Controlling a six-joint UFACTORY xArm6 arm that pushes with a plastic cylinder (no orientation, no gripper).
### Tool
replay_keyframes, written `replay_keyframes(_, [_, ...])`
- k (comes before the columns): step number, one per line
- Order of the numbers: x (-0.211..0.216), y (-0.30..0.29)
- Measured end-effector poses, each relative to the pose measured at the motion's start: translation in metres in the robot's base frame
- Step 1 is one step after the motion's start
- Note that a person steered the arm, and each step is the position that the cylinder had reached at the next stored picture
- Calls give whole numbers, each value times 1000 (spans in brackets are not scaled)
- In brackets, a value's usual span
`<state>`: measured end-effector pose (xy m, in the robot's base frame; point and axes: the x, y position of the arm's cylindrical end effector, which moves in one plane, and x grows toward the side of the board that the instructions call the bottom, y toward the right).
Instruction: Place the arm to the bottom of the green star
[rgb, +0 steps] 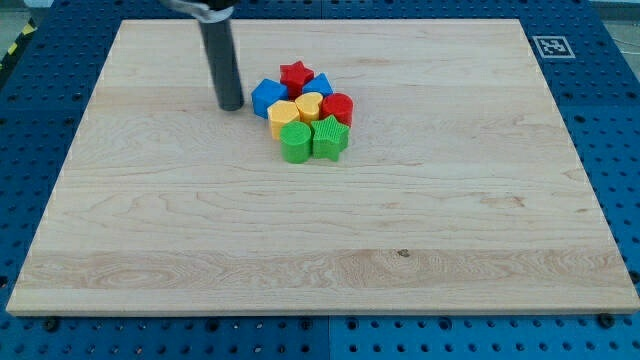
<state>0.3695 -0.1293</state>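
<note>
The green star (330, 137) sits at the lower right of a tight cluster of blocks on the wooden board (320, 230). A green round block (296, 143) touches its left side. Above them are a yellow block (284, 116), a yellow heart (309, 106), a red round block (338, 108), a blue block (267, 97), another blue block (319, 84) and a red star (295, 73). My tip (231, 105) rests on the board just left of the blue block, to the upper left of the green star.
The board lies on a blue perforated table (600, 150). A black-and-white marker tag (552, 45) sits past the board's upper right corner.
</note>
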Motion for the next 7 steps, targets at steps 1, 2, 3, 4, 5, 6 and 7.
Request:
replay_keyframes(1, [26,-4])
replay_keyframes(2, [76,3])
replay_keyframes(3, [120,45])
replay_keyframes(4, [141,103])
replay_keyframes(5, [142,111])
replay_keyframes(6, [142,111])
replay_keyframes(7, [143,119])
